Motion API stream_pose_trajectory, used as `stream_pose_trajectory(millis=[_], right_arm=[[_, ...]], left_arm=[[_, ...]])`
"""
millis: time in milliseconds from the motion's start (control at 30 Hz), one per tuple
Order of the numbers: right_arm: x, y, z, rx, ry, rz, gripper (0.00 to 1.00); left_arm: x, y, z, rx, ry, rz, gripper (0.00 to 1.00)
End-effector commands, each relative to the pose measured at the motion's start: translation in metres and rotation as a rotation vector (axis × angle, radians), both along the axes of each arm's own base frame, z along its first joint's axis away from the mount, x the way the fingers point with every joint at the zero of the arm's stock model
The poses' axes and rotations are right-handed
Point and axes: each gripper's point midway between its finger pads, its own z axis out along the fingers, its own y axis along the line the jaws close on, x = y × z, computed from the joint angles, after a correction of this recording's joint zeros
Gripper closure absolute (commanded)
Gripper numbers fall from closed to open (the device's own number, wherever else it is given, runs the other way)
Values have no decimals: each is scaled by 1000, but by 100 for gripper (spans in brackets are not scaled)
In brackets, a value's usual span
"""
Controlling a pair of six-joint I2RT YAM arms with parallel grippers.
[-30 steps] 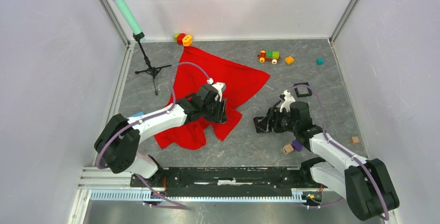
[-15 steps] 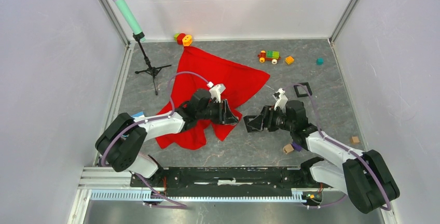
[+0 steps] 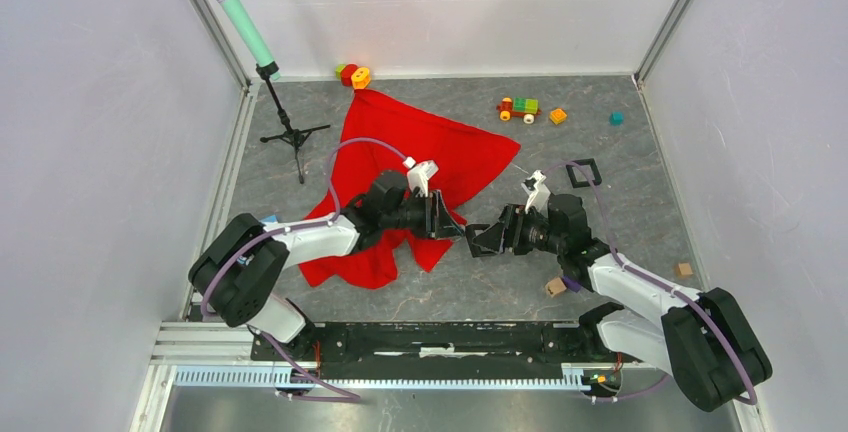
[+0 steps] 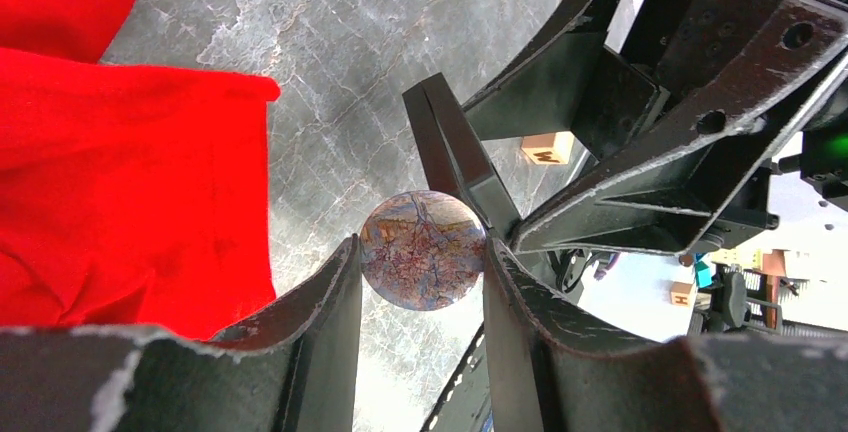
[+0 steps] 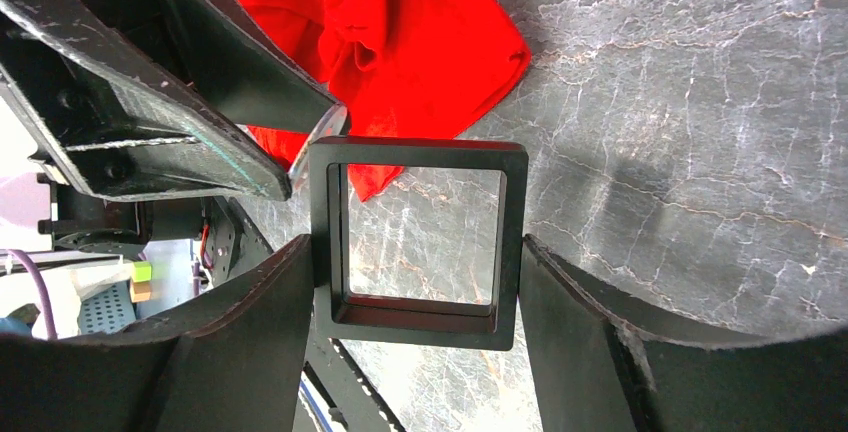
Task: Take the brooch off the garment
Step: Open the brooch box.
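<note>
The red garment (image 3: 420, 152) lies crumpled on the grey floor; it also shows in the left wrist view (image 4: 120, 172) and the right wrist view (image 5: 400, 32). My left gripper (image 3: 455, 228) is shut on the round marbled brooch (image 4: 424, 249), held off the garment over bare floor. My right gripper (image 3: 478, 241) is shut on a black square frame (image 5: 420, 155), its open centre showing the floor. The two grippers meet tip to tip; the brooch's edge (image 5: 318, 140) touches the frame's upper left corner.
A second black square frame (image 3: 584, 173) lies right of the garment. A toy train (image 3: 519, 108), orange block (image 3: 557, 115) and teal block (image 3: 616, 118) sit at the back. Wooden blocks (image 3: 555, 287) lie near my right arm. A stand (image 3: 290, 137) holds a green tube at back left.
My left gripper has moved right, off the garment, carrying the brooch. My right gripper has moved left with the black frame until the two meet.
</note>
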Motion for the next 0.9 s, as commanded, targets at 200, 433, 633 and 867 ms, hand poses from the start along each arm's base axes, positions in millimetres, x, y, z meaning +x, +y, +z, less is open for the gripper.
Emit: stream_pose_trajectory(millis=[200, 433, 633, 867], right_arm=[[3, 14, 33, 93, -57, 52, 38], [1, 18, 42, 123, -64, 67, 39], [2, 19, 51, 139, -80, 68, 39], [8, 15, 51, 125, -88, 41, 39]], left_arm=[[10, -9, 6, 4, -2, -4, 66], [16, 6, -19, 150, 29, 45, 67], [19, 21, -39, 263, 41, 88, 67], [19, 37, -46, 348, 34, 114, 67]])
